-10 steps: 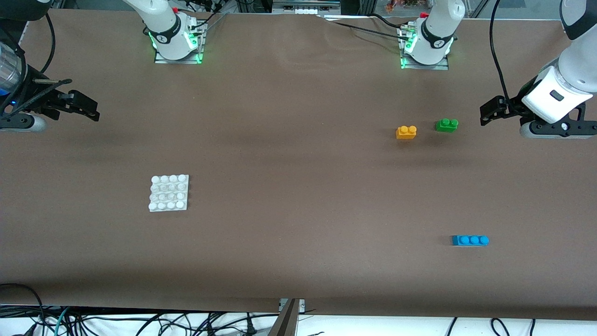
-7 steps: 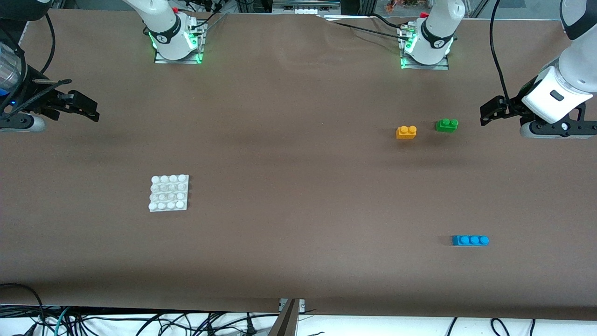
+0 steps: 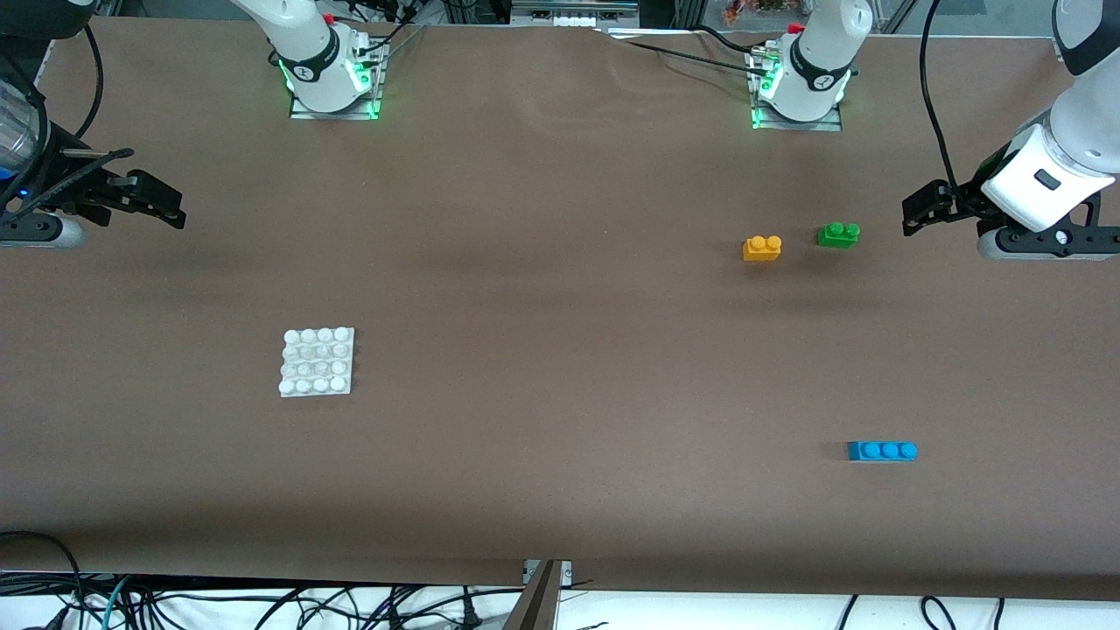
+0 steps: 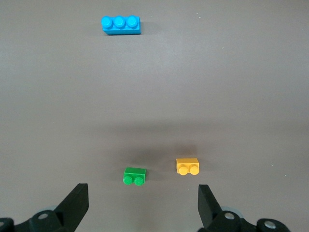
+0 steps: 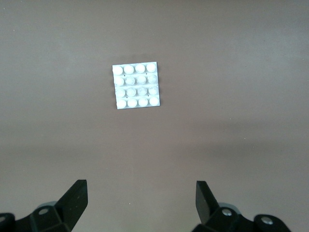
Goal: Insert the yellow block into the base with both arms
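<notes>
Table (image 3: pixel 542 289), brown, holds everything. Left arm (image 3: pixel 1063 149) is up at its own end of the table; right arm (image 3: pixel 17 131) is up at the other end. Neither touches anything.

Base (image 3: pixel 318 361) lies flat toward the right arm's end, studs up, well apart from the bricks and nearer the front camera than the yellow block. Right wrist view shows the base (image 5: pixel 136 85) square-on with nothing on it.

Left gripper (image 3: pixel 919 210) hangs over bare table near the green brick (image 3: pixel 838 234), fingers spread wide, nothing between them. Right gripper (image 3: pixel 162 203) hangs over bare table at its end, fingers spread too, empty.

Blue brick (image 3: pixel 882 451) sits alone, nearest the front camera, toward the left arm's end. Yellow block (image 3: pixel 762 248) stands upright, studs up, just beside the green brick but not touching, on the side toward the base. In the left wrist view the yellow block (image 4: pixel 188 166) and green brick (image 4: pixel 134 175) both lie ahead of the open fingers.

Likely step: left arm reaches for the yellow block. To do it well: centre over yellow, not green, pinch the flat sides, keep clear of green on descent, keep studs level. Right arm probably steadies the base
</notes>
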